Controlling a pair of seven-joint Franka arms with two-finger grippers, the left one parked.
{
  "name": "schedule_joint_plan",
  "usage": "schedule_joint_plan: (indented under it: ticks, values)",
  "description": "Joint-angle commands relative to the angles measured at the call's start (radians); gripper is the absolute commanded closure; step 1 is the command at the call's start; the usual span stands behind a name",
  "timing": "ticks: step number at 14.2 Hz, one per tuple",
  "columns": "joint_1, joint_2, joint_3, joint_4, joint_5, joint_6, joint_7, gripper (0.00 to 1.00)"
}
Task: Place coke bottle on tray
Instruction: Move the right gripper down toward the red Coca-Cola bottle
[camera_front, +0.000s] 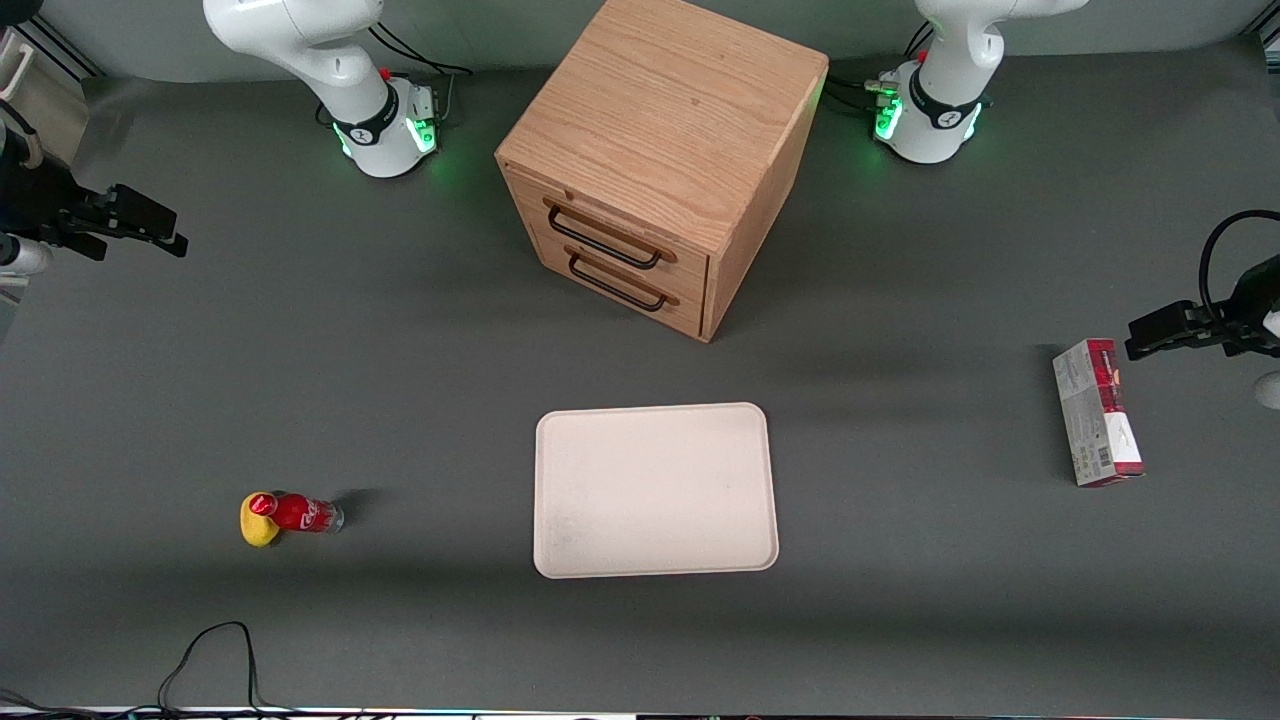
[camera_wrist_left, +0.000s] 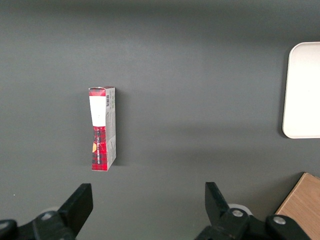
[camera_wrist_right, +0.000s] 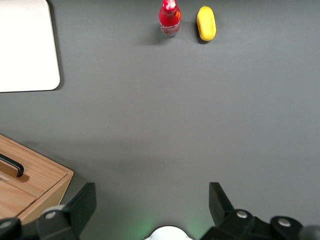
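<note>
Five items on one dark grey table (camera_front: 400, 380). Item 1: coke bottle (camera_front: 300, 512), red cap and red label, standing upright at the lower left of the front frame, toward the working arm's end of the table and well apart from the tray. Item 2: yellow lemon-like lump (camera_front: 257, 522), just beside the bottle; the front view overlaps the two, while the right wrist view shows the bottle (camera_wrist_right: 169, 18) and lump (camera_wrist_right: 206, 23) side by side with a narrow gap. Item 3: cream-white rectangular tray (camera_front: 655, 490), rounded corners, low rim, lower centre of the front frame, nothing on it. Item 4: wooden drawer cabinet (camera_front: 665, 160), two dark handles, upper centre, farther from the front camera than the tray. Item 5: red-and-white carton (camera_front: 1097, 412), lying on a long narrow side at the right edge, toward the parked arm's end. Gripper (camera_front: 150, 225): at the upper left edge of the front frame, raised, well apart from the bottle; its fingers (camera_wrist_right: 80, 205) are spread wide and grasp nothing.
</note>
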Motion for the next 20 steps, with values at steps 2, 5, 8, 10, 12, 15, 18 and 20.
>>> schedule_joint_plan:
  ticks: [2, 5, 8, 10, 12, 15, 18, 20]
  values:
    - [0.003, 0.041, 0.017, 0.036, -0.026, 0.006, 0.026, 0.00]
    - [-0.003, 0.203, -0.004, 0.221, -0.023, 0.008, -0.009, 0.00]
    - [-0.003, 0.346, -0.044, 0.237, -0.011, 0.162, -0.096, 0.00]
    - [-0.003, 0.439, -0.049, 0.206, 0.024, 0.303, -0.097, 0.00]
    - [-0.003, 0.534, -0.049, 0.209, 0.066, 0.411, -0.115, 0.00]
    - [-0.012, 0.630, -0.050, 0.209, 0.109, 0.554, -0.161, 0.00]
    - [-0.017, 0.688, -0.050, 0.206, 0.166, 0.634, -0.170, 0.00]
    - [-0.017, 0.707, -0.052, 0.205, 0.178, 0.655, -0.189, 0.00]
